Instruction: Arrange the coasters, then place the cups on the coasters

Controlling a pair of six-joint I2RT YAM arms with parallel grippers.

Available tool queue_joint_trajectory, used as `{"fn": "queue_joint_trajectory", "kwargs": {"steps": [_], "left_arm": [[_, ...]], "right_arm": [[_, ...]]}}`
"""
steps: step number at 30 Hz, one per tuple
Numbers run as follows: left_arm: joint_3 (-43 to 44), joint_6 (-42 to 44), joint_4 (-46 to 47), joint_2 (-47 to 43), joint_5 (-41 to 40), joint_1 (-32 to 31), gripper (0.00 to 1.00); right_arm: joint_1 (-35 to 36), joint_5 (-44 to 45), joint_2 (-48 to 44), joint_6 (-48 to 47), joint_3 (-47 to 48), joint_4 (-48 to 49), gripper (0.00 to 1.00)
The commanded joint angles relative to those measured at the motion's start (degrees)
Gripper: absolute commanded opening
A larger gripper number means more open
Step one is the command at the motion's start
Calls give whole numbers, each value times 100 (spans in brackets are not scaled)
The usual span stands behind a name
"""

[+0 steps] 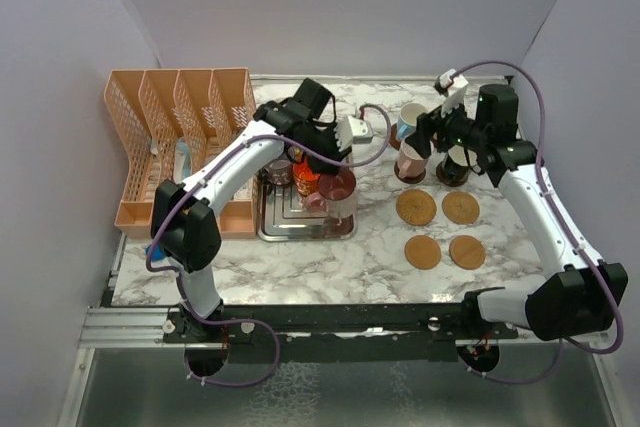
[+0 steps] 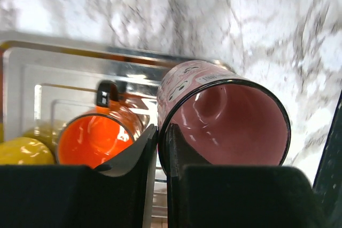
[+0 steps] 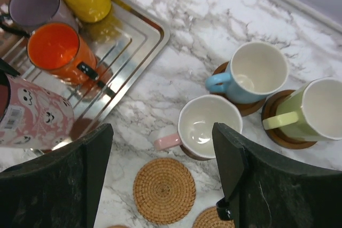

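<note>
Left wrist view: the pink cup [image 2: 224, 118] is pinched at its rim by the left pincer [image 2: 159, 132], orange cup [image 2: 96, 141] just beside. The right pincer [image 3: 160, 132] is opened wide.

table [image 1: 330, 269]: white marble with grey veins.
tray [image 1: 285, 224]: steel, rectangular, left of centre.
rack [image 1: 170, 137]: orange slotted file rack, just beside the tray on its left.
left gripper [image 1: 325, 181]: over the tray's right side, at the pink cup [image 1: 339, 193].
right gripper [image 1: 440, 139]: above a cluster of cups [image 1: 411, 163] at the back right.
bare coasters [image 1: 415, 207] [image 1: 460, 208] [image 1: 423, 252] [image 1: 467, 251]: four tan discs, two by two, nearer than that cluster.
</note>
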Motion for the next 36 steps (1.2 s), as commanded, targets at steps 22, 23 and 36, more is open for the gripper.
{"fn": "queue_joint_trajectory", "kwargs": {"steps": [22,23,36], "left_arm": [[1667,-4635,2764,86,-3946,-522,0],[1650,-4643,2802,84,-4055,-559,0],[1747,-4958,2828,214,-5347,-984,0]], "right_arm": [[957,863,1185,1624,2492,-806,62],[998,874,1235,1615,2503,-819,60],[1290,1735,1697,1535,2573,-877,48]]}}
